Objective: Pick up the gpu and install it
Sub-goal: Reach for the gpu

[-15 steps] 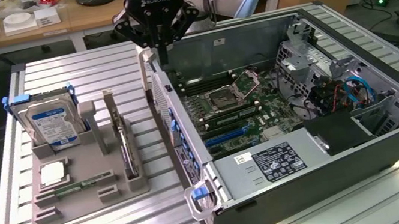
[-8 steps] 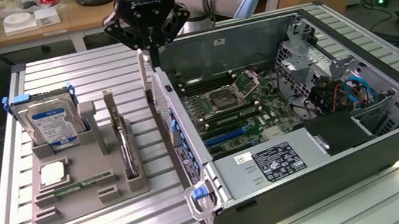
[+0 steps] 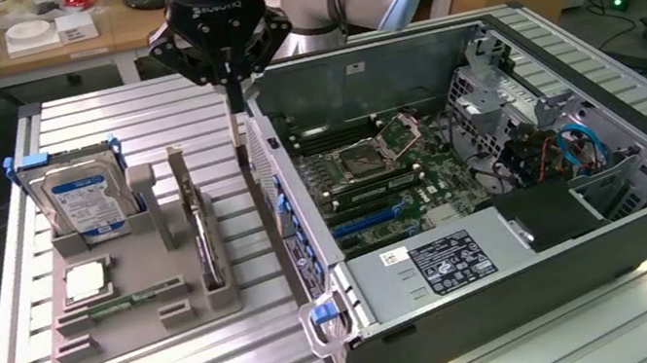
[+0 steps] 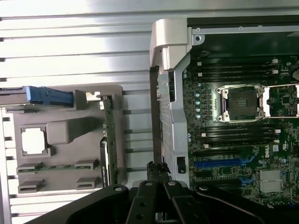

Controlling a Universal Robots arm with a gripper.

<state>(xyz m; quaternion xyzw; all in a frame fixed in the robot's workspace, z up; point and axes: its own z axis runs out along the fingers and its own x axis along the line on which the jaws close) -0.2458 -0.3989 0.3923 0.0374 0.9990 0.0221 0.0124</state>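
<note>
now gpu (image 3: pixel 194 225) in holder (image 3: pixel 125 335), apart frm closed claw (image 3: pixel 237 105)

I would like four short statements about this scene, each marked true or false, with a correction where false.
1. The gpu stands on edge in the grey holder. True.
2. The gripper grips the gpu. False: it is shut, apart from the gpu, beside the computer case.
3. The computer case is open, with its motherboard showing. True.
4. The hard drive lies inside the case. False: it stands in the holder.
</note>
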